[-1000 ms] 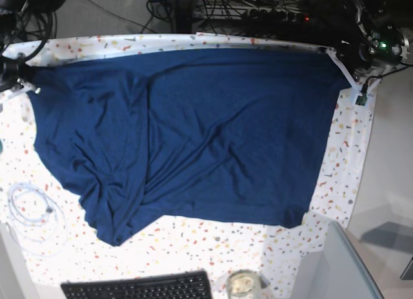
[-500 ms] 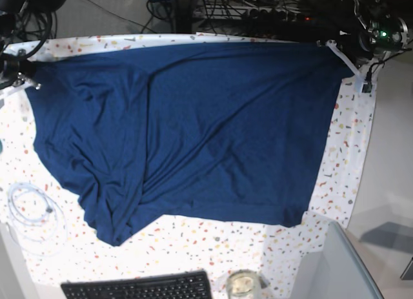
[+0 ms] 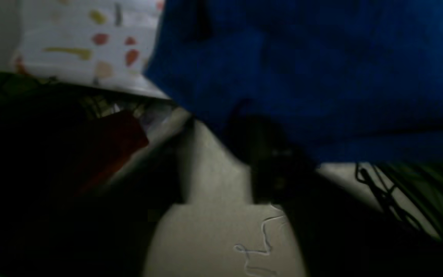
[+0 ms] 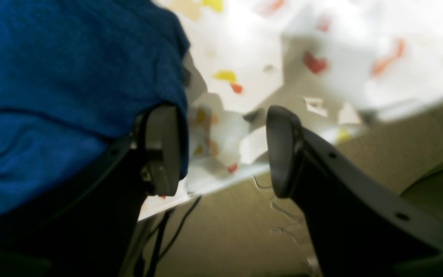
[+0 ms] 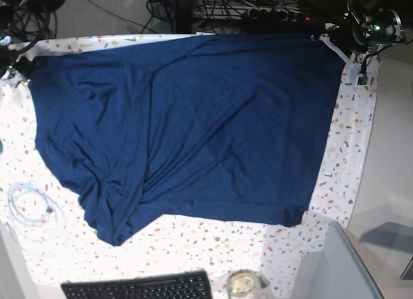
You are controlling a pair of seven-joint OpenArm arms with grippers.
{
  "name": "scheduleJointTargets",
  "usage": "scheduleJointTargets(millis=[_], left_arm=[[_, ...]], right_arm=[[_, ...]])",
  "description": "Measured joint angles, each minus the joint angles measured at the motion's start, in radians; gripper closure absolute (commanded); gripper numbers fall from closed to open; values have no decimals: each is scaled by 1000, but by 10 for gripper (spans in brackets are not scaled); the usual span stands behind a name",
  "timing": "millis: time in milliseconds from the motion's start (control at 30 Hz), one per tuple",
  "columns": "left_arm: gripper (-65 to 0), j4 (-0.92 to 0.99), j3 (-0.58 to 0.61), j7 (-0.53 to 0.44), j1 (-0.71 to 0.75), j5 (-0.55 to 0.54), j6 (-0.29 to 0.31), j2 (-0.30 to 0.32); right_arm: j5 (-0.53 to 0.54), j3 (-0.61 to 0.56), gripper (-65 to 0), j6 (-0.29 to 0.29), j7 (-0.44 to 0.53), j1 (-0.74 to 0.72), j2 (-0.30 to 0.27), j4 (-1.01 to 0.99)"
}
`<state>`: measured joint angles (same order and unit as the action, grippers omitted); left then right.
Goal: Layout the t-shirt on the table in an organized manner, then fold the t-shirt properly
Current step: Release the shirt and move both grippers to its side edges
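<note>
The dark navy t-shirt (image 5: 193,124) lies spread over the speckled white table (image 5: 348,157), its far edge along the table's far side and a bunched, wrinkled part at the near left. My right gripper (image 4: 223,150) is open at the shirt's far left corner. The shirt (image 4: 52,69) drapes against its left finger (image 4: 164,150), and the table cloth's edge and the floor show behind the gap. My left gripper (image 5: 345,44) is at the far right corner. The left wrist view is dark and blurred, showing the shirt (image 3: 321,77) over a dark shape, so its jaws are unclear.
A coiled white cable (image 5: 32,212) lies at the near left. A black keyboard (image 5: 139,287) and a glass jar (image 5: 243,284) sit at the near edge, with a grey bin (image 5: 335,267) at the near right. Cables and a power strip (image 5: 258,11) lie beyond the far edge.
The shirt's far edge and both far corners have been drawn further toward the table's far side, flattening the upper part. Both arms have shifted that way with it.
</note>
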<state>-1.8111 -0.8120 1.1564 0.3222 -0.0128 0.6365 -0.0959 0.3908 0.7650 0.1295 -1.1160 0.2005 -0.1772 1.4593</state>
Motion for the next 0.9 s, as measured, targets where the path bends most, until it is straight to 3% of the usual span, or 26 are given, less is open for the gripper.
scheduleJointTargets(millis=[67,400,467,567,633,733,900], left_arm=[[-426,-2,-2,-1,-1,4,0,3],[-408,-76,-126,6,-71,12,0,25],[-318,-67,-97,11,-121,13,0,42],[0,-21,39,6,-228,11,-3,84],[0,59,140,-2,-307,5,-3,106],[0,249,264,-74,-430,9,-3,125],[0,533,381,-345,-510,93,-203,132]], right_arm=[[3,12,-326,-2,-2,3,1,87],[6,6,-326,1,-1,-35,-3,246],[-5,-25,-311,2,34,-86,-8,192],[15,-171,-147,10,154,-179,-62,49],[10,-295,-14,9,259,-245,-100,-68],[14,-437,-20,16,358,-350,-137,-272],[11,-521,0,10,413,-461,-156,-521]])
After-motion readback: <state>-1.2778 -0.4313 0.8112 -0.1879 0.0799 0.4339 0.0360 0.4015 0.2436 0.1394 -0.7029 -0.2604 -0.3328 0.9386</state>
